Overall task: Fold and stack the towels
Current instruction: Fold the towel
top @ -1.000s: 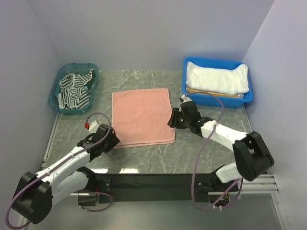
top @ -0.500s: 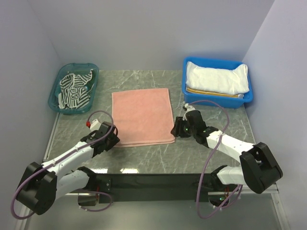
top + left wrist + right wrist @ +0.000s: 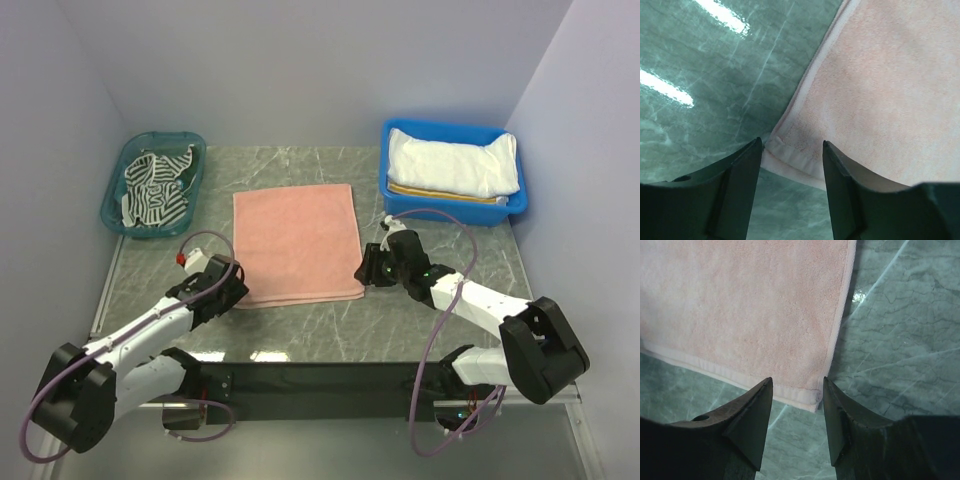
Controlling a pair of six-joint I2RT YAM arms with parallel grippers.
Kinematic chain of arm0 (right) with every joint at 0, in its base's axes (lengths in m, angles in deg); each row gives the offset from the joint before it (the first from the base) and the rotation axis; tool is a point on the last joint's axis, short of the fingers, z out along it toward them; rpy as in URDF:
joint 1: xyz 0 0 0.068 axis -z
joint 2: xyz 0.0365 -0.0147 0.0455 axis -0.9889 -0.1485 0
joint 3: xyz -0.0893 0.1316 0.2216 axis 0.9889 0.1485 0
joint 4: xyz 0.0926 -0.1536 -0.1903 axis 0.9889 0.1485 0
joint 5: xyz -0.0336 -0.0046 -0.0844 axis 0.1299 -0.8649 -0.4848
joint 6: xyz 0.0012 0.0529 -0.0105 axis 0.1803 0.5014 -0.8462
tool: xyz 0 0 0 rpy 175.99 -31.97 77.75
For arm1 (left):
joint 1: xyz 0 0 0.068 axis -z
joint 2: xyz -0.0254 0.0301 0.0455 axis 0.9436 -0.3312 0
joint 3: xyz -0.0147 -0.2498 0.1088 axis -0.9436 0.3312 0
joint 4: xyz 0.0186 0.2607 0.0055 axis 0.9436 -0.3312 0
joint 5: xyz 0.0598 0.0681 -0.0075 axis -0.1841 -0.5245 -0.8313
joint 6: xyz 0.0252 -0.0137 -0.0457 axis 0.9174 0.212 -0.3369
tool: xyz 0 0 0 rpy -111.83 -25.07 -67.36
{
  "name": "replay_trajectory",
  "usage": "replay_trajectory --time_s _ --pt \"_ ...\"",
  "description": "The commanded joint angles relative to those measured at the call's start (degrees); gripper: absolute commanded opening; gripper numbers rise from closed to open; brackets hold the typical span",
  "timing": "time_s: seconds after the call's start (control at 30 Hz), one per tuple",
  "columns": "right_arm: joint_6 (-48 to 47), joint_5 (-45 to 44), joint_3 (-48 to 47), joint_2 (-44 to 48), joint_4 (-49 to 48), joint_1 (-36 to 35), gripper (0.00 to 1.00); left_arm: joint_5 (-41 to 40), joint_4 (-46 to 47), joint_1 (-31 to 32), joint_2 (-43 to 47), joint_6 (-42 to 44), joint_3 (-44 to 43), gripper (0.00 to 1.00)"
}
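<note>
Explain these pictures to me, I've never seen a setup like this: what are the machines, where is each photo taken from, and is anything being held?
These are two robot arms bolted at the near edge of a marble table. The wide picture looks down from above and behind them. The two close-ups come from a small camera on each wrist, so the dark shapes at the bottom are that arm's own fingers.

A pink towel lies flat in the middle. A green basket at the back left holds a crumpled striped towel. A blue bin at the back right holds a folded white towel.

The left gripper and the right gripper are each open around a near corner of the pink towel. Nothing is held yet.
</note>
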Motion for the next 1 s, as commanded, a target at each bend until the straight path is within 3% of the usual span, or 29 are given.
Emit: replay_trajectory --time_s 0.0,0.2,0.73,0.97 --pt "-1.0 0.0 0.3 0.3 -2.1 -0.4 0.52 -1.3 0.8 -0.3 -1.7 0.9 -1.8 0.58" --pt "-1.0 0.5 0.4 0.0 -2.3 -0.4 0.52 -1.8 0.5 -0.2 -5.1 1.3 -2.4 0.60" --pt "-1.0 0.7 0.7 -0.8 -2.7 -0.3 0.52 -0.2 -0.7 -0.2 -5.5 5.2 -6.9 0.41" --pt "-1.0 0.6 0.8 -0.9 -2.8 -0.3 0.52 0.6 -0.8 -0.2 -5.5 5.3 -7.5 0.40"
